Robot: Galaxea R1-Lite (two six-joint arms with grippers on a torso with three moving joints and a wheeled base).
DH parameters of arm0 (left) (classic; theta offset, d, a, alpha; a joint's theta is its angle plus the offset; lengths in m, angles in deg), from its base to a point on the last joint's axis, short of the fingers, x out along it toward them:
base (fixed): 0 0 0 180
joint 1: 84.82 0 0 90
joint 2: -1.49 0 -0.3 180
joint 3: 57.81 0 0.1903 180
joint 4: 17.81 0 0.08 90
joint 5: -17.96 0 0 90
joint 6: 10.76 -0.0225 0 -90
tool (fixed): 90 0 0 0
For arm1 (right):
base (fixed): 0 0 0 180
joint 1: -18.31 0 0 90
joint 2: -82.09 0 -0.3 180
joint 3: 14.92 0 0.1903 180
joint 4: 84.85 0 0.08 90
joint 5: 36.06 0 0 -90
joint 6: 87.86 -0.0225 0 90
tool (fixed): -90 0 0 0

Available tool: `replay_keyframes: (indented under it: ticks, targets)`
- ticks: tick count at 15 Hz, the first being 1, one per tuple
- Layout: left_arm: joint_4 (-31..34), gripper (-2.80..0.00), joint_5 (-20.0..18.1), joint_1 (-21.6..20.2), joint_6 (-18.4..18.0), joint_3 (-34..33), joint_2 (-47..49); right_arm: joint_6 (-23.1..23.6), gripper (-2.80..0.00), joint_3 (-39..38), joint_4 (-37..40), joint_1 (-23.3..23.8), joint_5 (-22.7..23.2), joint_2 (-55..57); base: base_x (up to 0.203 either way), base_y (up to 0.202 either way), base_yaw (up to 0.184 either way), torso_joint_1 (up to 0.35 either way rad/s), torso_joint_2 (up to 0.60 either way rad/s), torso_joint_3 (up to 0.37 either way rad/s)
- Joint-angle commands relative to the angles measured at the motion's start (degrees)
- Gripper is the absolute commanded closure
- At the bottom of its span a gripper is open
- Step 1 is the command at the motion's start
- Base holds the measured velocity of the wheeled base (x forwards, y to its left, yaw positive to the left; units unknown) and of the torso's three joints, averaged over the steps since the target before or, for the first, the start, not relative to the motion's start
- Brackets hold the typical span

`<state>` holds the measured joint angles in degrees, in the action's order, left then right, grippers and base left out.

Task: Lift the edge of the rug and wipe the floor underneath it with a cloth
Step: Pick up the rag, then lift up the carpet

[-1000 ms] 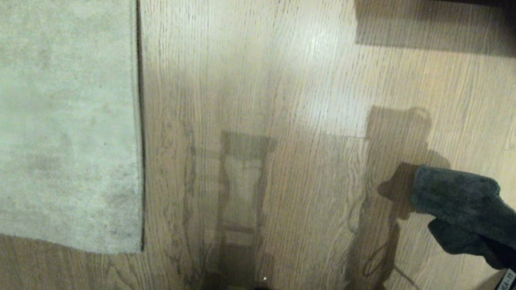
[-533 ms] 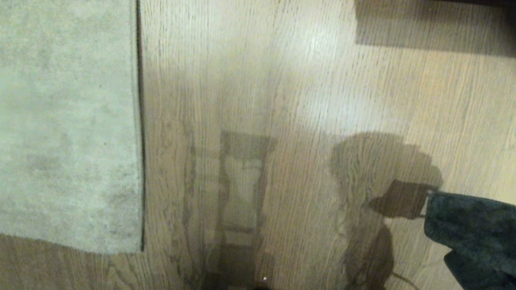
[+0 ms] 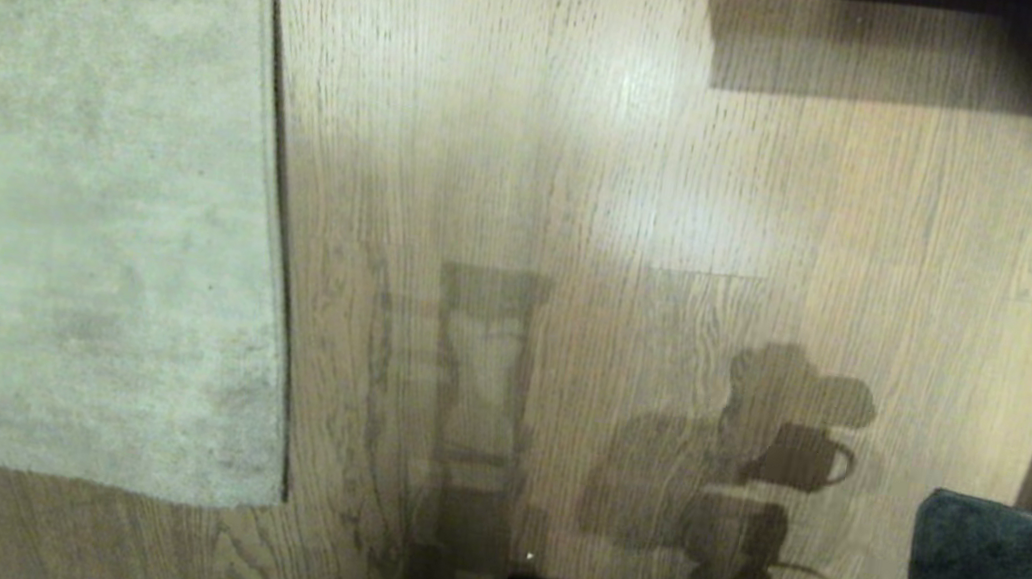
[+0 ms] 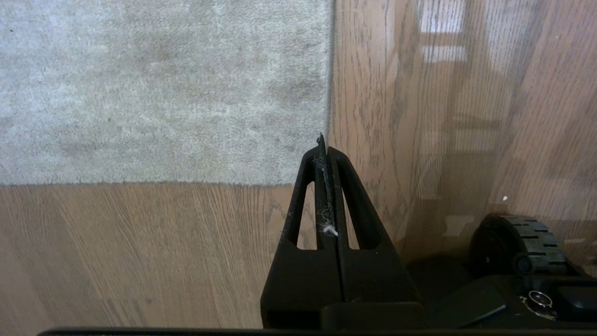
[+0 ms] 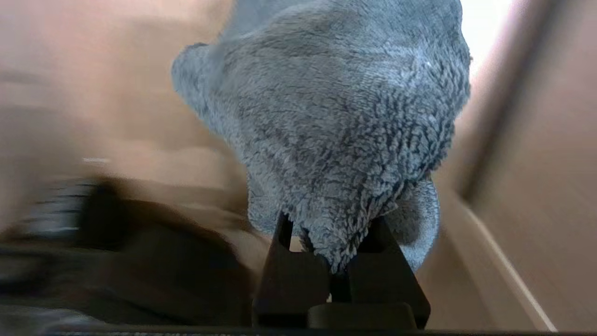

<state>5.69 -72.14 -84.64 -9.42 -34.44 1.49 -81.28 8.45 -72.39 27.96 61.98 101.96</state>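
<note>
Teal-grey terry cloth [image 5: 336, 126] pinched in right gripper [image 5: 338, 261] fingers, near right over floor [image 3: 653, 178]; soft, light, floppy. Rug edge [image 3: 272, 195] flat at left; thin, limp, best pinched at near corner. Left gripper [image 4: 325, 149] closed, empty, above that corner.
</note>
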Motion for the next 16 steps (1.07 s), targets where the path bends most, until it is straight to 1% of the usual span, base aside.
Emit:
replay_keyframes:
  ticks: [1,2,4,10,11,13,14,16]
  targets:
    - [0.04,0.0,0.01,-0.01,-0.02,0.0,0.0,0.04,0.0,0.0,1.98,-1.95,-6.75,-3.54,0.0,0.0,0.0,0.0,0.0,0.0]
    - [0.04,0.0,0.01,-0.01,0.07,0.0,0.09,0.19,0.0,0.0,3.12,-2.43,-8.29,-3.52,0.0,0.0,0.0,0.0,0.0,0.0]
    - [0.03,0.0,0.02,-0.01,-0.02,0.0,0.0,0.62,0.0,0.0,4.61,-2.97,-8.3,-3.52,0.0,0.0,0.0,0.0,0.0,0.0]
    - [0.04,0.0,0.01,-0.01,-0.02,0.0,0.04,1.33,0.0,0.0,4.52,-3.32,-8.3,-3.52,0.0,0.0,0.0,0.0,0.0,0.0]
    - [0.03,0.0,0.01,-0.01,-0.02,0.0,0.06,1.23,0.0,0.0,4.03,-3.7,-8.23,-3.61,0.0,0.0,0.0,0.0,0.0,0.0]
    - [0.04,0.0,0.01,-0.01,-0.02,0.0,0.0,1.25,0.0,0.0,4.19,-5.89,-8.22,-3.91,0.0,0.0,0.0,0.0,0.0,0.0]
    - [0.04,0.0,0.01,-0.01,-0.02,0.0,0.0,0.98,0.0,0.0,4.66,-7.01,-8.17,-5.41,0.0,0.0,0.0,0.0,0.0,0.0]
    - [0.04,0.0,0.01,-0.01,-0.02,0.0,0.05,0.64,0.0,0.35,8.49,-8.58,-7.7,-13.54,0.0,0.0,0.0,0.0,0.0,0.0]
